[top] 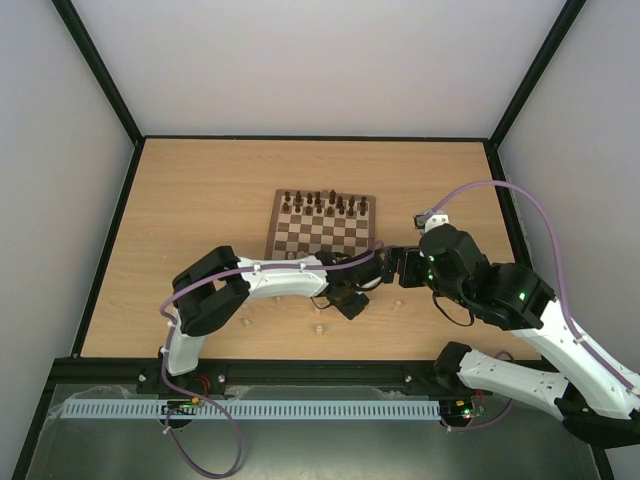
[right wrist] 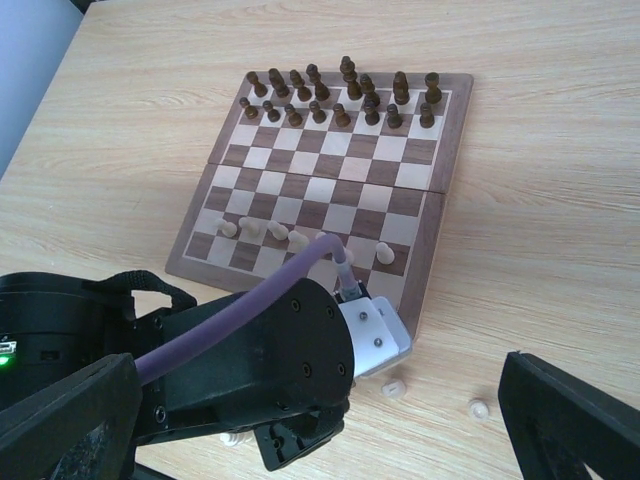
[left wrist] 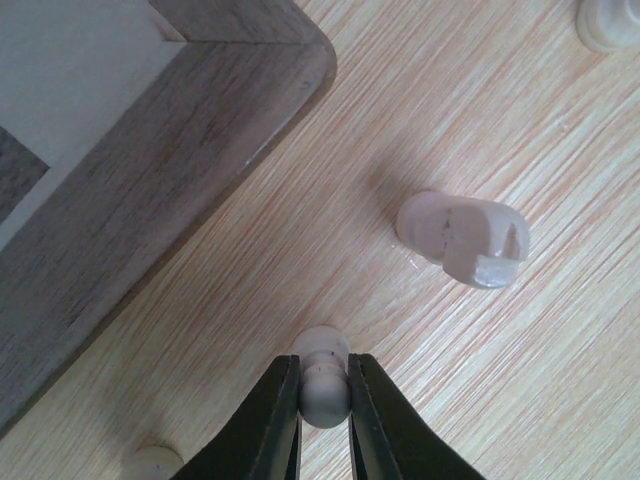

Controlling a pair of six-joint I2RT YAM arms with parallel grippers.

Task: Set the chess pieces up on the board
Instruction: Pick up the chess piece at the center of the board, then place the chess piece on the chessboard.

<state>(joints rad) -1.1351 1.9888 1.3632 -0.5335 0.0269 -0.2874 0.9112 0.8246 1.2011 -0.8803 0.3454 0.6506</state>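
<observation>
In the left wrist view my left gripper (left wrist: pixel 324 392) is shut on the round head of a pale pawn (left wrist: pixel 324 372), which stands on the tabletop just off the board's corner (left wrist: pixel 170 170). A pale knight stands upright close by. From above, the left gripper (top: pixel 352 300) sits beside the near right corner of the board (top: pixel 271 240). My right gripper (right wrist: pixel 315 430) is open wide and hovers over the left wrist; seen from above, the right gripper (top: pixel 392 266) is right of the board. Several pale pawns (right wrist: pixel 298 238) stand on the board's near squares.
Dark pieces (right wrist: pixel 340 95) fill the board's two far rows. Loose pale pieces lie on the table near the front: one (right wrist: pixel 395 386) by the board's corner, another (right wrist: pixel 479 407) to its right, one (top: pixel 318 327) nearer the arm bases. The left arm's purple cable (right wrist: pixel 250 310) crosses the right wrist view.
</observation>
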